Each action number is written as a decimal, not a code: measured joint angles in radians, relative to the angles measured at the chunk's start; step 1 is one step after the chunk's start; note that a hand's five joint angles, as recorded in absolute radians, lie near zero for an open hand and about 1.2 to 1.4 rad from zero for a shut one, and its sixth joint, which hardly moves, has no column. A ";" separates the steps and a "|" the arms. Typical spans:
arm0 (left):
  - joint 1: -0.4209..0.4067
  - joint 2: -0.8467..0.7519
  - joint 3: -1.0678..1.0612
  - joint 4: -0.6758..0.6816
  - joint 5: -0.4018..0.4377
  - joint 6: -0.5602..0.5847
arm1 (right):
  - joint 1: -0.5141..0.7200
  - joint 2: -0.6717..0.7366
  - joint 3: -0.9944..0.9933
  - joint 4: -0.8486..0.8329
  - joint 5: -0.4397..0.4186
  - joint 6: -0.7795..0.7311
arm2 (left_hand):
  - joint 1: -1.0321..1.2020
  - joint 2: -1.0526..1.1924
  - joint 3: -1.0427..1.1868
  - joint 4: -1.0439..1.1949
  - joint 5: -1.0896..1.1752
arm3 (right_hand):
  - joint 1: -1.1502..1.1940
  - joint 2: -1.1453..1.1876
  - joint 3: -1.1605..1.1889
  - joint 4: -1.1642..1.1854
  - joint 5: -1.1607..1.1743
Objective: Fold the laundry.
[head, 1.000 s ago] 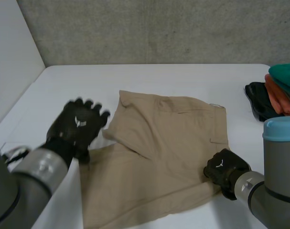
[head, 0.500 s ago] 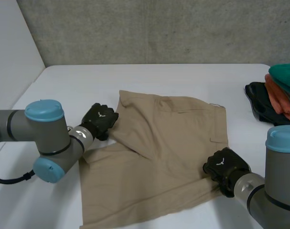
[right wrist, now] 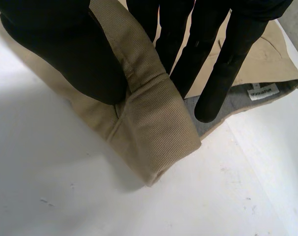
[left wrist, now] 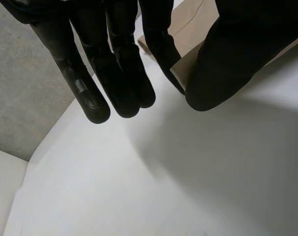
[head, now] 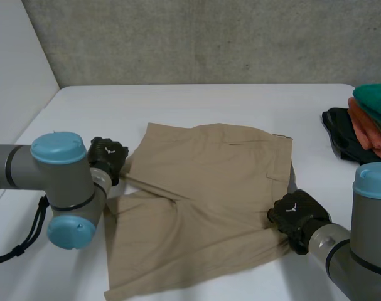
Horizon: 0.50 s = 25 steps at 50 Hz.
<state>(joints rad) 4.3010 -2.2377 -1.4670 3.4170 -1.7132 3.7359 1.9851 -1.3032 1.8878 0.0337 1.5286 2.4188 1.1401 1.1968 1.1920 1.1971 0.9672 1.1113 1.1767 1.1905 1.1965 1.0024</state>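
A pair of tan shorts (head: 203, 207) lies flat in the middle of the white table (head: 196, 103). My left hand (head: 107, 158) is at the shorts' left edge, where its thumb (left wrist: 232, 59) and fingers pinch the cloth's edge (left wrist: 180, 69). My right hand (head: 295, 216) sits at the shorts' right edge near the waistband. There the thumb (right wrist: 65, 54) and fingers (right wrist: 227, 64) pinch a fold of the tan waistband (right wrist: 153, 118), with the grey lining and a label (right wrist: 259, 91) showing beyond the fingers.
A pile of clothes (head: 366, 122), green over orange over black, lies at the table's right edge. A grey wall (head: 196, 37) runs behind the table.
My left hand came down from above the table to the shorts' left edge and closed on the cloth. The shorts' top edge has shifted left and flattened. My right hand stayed put.
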 measured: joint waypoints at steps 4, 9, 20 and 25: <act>-0.017 0.014 -0.008 0.006 -0.008 0.003 | 0.000 -0.001 -0.001 0.005 0.001 0.026 | -0.091 -0.107 -0.105 -0.108 -0.075 | 0.000 0.000 0.000 0.000 0.000; -0.022 0.057 -0.021 0.004 -0.007 -0.001 | 0.000 -0.008 0.000 0.008 0.007 0.037 | -0.829 -0.822 -0.811 -0.818 -0.768 | 0.000 0.000 0.000 0.000 0.000; -0.036 0.428 -0.242 -0.064 0.006 -0.123 | 0.000 -0.024 -0.017 0.004 0.001 0.112 | -0.794 -0.852 -0.848 -0.855 -0.800 | 0.000 0.000 0.000 0.000 0.000; -0.073 0.601 -0.339 -0.235 0.037 -0.257 | 0.002 -0.023 -0.047 -0.001 -0.008 0.229 | -0.784 -0.841 -0.835 -0.837 -0.782 | 0.000 0.000 0.000 0.000 0.000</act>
<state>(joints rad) 4.2275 -1.6367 -1.8059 3.1824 -1.6759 3.4788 1.9870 -1.3259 1.8413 0.0324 1.5203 2.6478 0.3557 0.3555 0.3571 0.3603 0.1849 1.1113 1.1767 1.1905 1.1965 1.0023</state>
